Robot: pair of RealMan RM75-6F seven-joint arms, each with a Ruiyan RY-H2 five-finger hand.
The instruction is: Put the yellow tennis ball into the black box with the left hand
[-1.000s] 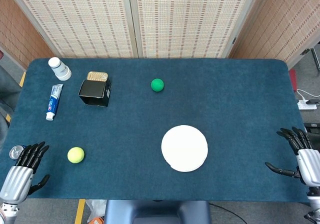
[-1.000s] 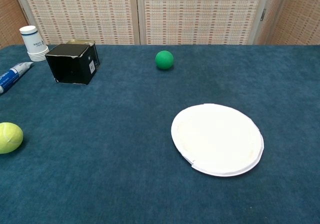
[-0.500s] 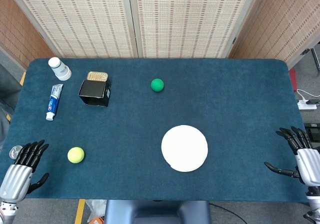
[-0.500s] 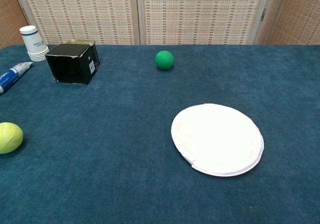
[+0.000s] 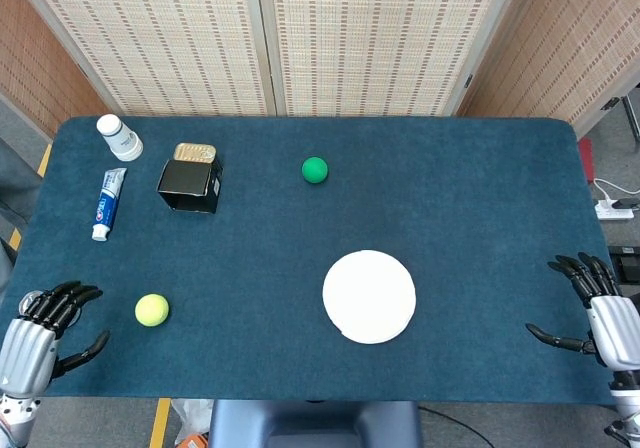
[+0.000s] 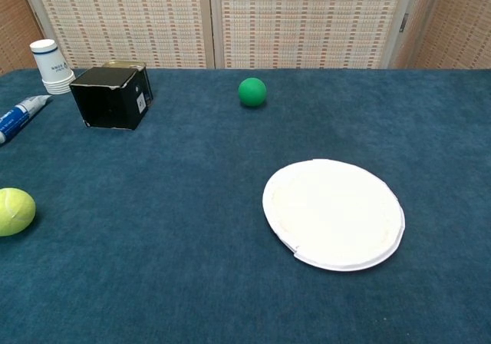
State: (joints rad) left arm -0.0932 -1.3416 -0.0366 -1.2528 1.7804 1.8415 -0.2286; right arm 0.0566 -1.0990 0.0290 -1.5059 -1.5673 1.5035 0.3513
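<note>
though near one yellow tennis ball (image 5: 152,310), one empty left hand (image 5: 35,338)

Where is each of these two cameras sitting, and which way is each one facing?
Head view: high above the near edge, looking steeply down on the whole table; left hand and right hand show at the bottom corners.
Chest view: low at the near edge, looking across toward the screen; no hands show.
Both share the yellow tennis ball, black box, green ball and white plate.

Left hand (image 5: 40,336) lower and further left, fingers more spread.
</note>
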